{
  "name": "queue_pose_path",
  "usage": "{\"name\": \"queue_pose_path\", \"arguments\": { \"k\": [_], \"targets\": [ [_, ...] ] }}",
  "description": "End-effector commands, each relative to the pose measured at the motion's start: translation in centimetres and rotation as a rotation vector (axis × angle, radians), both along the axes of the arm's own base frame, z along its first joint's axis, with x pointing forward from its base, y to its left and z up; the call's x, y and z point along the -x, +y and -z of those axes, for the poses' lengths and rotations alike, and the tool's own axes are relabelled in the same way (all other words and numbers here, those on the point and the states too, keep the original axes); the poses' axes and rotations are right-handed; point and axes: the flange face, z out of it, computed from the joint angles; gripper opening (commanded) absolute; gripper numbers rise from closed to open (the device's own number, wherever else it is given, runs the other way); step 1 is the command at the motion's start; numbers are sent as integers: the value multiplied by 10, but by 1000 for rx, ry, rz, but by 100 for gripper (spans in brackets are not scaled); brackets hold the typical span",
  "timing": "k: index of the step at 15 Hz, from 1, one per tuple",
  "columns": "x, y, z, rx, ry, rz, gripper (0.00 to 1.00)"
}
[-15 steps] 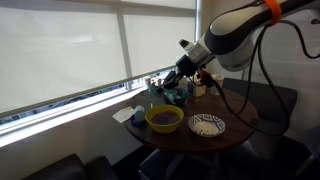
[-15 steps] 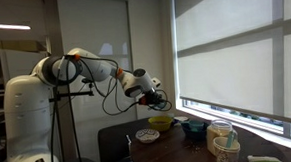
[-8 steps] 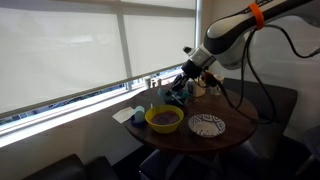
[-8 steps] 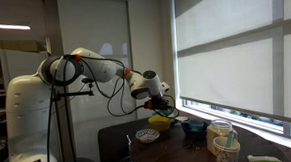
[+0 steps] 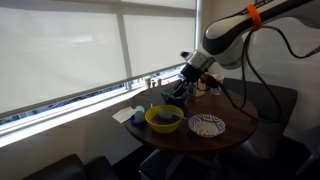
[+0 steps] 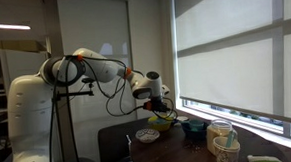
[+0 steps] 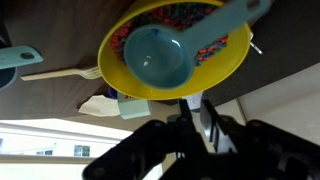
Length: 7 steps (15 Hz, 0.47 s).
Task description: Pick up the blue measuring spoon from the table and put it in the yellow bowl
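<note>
The arm (image 5: 232,35) reaches from the upper right toward frame centre, wrist bent down. The gripper (image 5: 178,90) points downward, fingers opening, having let go of the blue spoon (image 7: 160,55).

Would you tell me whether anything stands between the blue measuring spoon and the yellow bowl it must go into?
Nothing visible does: in the wrist view the blue plastic measuring spoon is directly over the round yellow bowl, above its open inside.

The round dark worktop (image 5: 240,120) carries a yellow bowl (image 5: 164,119), a patterned dish (image 5: 207,125) just beside it, a teal vessel (image 5: 176,97) behind, and a white napkin (image 5: 127,115) at its edge.
</note>
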Motion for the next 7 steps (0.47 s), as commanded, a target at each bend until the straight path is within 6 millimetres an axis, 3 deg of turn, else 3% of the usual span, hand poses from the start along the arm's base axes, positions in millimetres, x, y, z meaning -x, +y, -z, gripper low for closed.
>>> {"name": "queue_pose_path", "arguments": {
  "k": [1, 3, 6, 7],
  "targets": [
    [-5, -1, -9, -11, 12, -20, 51],
    [4, -12, -18, -12, -32, -22, 65],
    [32, -41, -35, 37, -210, -71, 85],
    [5, -26, -23, 24, -125, -48, 67]
  ]
}}
